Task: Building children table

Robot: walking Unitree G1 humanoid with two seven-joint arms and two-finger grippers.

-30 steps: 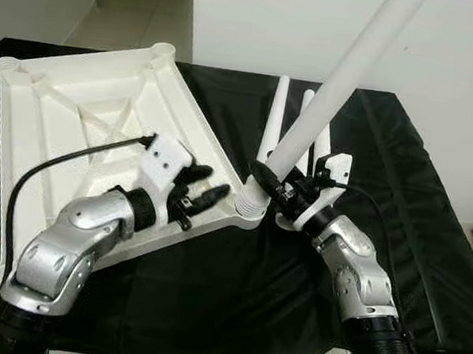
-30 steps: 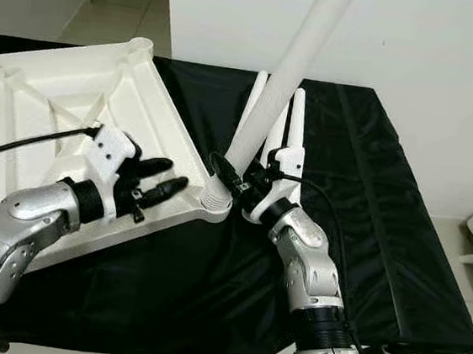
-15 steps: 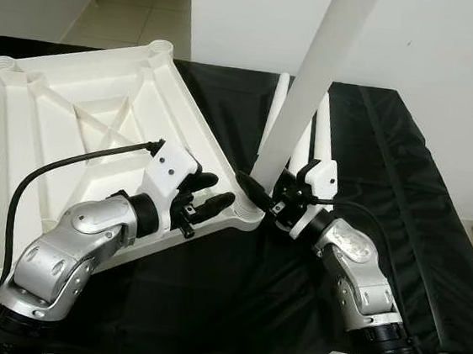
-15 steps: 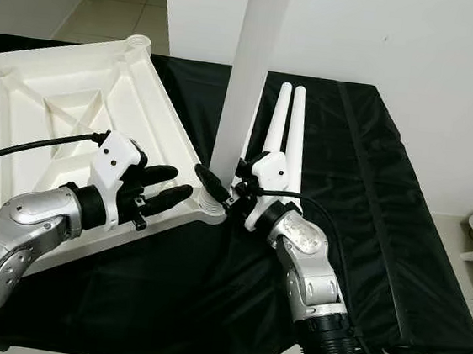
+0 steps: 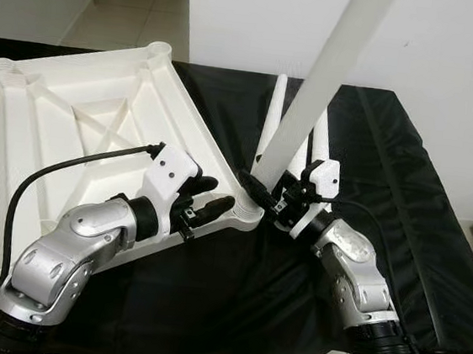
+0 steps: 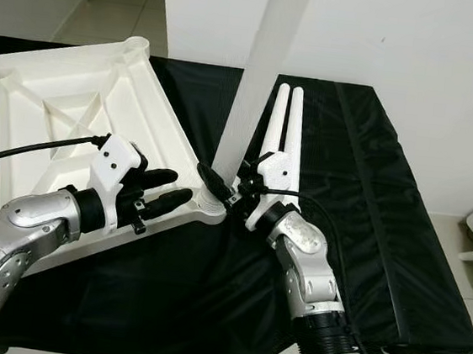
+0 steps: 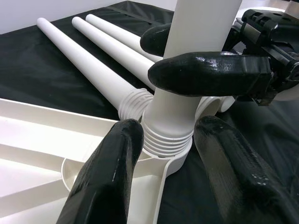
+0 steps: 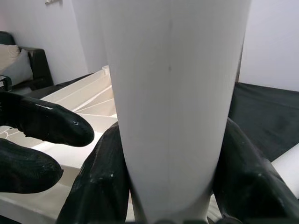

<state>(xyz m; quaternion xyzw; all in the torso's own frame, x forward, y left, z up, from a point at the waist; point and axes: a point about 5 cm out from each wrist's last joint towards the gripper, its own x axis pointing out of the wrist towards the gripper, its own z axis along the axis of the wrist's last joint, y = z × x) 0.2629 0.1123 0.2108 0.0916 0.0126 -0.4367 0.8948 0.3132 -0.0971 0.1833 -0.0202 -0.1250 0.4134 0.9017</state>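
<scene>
- Right claw (image 5: pixel 261 198), at centre of the left eye view, is clamped around the lower end of a smooth white plastic leg (image 5: pixel 323 80); in the right wrist view its two glossy black fingers (image 8: pixel 100 179) press against either side of the round tube.
- That held leg is a long, slightly tapering cylinder that rises steeply from centre frame to the upper right and leaves the top edge. Its ribbed, threaded foot sits at the round corner socket (image 7: pixel 168 156) of the tabletop; how far it is screwed in cannot be told.
- Left claw (image 5: pixel 214 202), lower left of centre, has its rounded black fingers spread apart and gripping nothing; they hover above the tabletop, just short of the corner socket.
- Upturned white tabletop (image 5: pixel 64 125) fills the upper left: a moulded plastic slab with a raised rim, crossed stiffening ribs and cylindrical sockets at its corners. It lies flat on the counter (image 5: pixel 420 205), which is draped in a slightly shiny, creased black cloth.
- Spare legs (image 6: pixel 283 123), the same matt white tapered tubes with rounded tips, lie side by side on the cloth just behind the right claw, pointing to the top of the frame.
- A black cable (image 5: pixel 60 167) curves over the tabletop to the left wrist.
</scene>
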